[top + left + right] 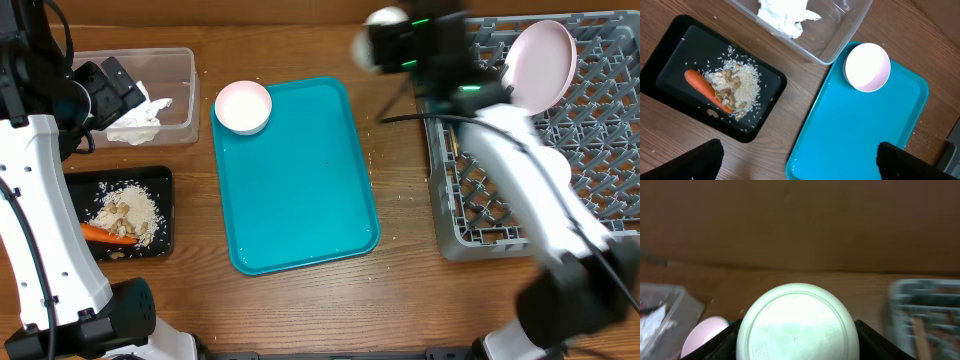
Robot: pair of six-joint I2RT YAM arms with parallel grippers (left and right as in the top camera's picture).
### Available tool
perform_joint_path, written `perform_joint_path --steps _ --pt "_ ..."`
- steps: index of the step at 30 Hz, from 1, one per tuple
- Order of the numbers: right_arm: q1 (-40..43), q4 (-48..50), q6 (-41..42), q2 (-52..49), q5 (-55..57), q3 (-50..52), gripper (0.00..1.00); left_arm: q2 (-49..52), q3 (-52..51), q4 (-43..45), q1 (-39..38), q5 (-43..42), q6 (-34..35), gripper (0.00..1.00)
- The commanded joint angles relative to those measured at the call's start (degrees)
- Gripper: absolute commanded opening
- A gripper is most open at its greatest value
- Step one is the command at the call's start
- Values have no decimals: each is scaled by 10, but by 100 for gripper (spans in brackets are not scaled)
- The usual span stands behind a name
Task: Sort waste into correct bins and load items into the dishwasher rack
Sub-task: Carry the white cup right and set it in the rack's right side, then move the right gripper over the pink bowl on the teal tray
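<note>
R pincer (799, 342) clamps white cup (797, 322); L pincer (800, 160) wide open. We see tissue (785, 15) in tub (835, 42), carrot (702, 86) + rice (746, 85) in black tray (675, 55).

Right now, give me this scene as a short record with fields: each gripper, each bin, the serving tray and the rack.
left gripper: open, holding nothing
right gripper: closed on a white cup, underside facing the wrist camera
clear tub: crumpled tissue
black tray: carrot, rice and scraps
teal tray: one pinkish bowl at a corner
dishwasher rack: plate propped up in it
</note>
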State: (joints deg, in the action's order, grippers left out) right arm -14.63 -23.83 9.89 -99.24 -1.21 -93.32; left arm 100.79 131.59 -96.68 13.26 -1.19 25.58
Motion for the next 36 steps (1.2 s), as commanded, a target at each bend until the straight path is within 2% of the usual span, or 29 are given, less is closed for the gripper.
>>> perform_joint_path --steps 1,8,14,16,21,24,28,34,36 --pt "110 -38 5 76 8 -5 59 0 0 -1 2 5 6 100" --pt "344 -120 4 101 19 -5 60 0 0 -1 2 5 6 100" --pt "455 -173 3 51 31 -5 60 0 0 -1 2 5 6 100" --pt "469 -182 3 30 31 -5 61 0 0 -1 2 5 6 100" --pt "477 -196 1 -29 31 -5 74 0 0 -1 2 5 6 100" --pt "477 -200 1 -35 31 -5 76 0 0 -1 2 5 6 100" --pt "477 -210 2 -27 31 -5 88 0 0 -1 2 5 6 100" --pt "476 -224 11 31 -9 -5 89 0 0 -1 2 5 6 100" --pt "473 -224 26 68 -60 -5 88 0 0 -1 2 5 6 100"
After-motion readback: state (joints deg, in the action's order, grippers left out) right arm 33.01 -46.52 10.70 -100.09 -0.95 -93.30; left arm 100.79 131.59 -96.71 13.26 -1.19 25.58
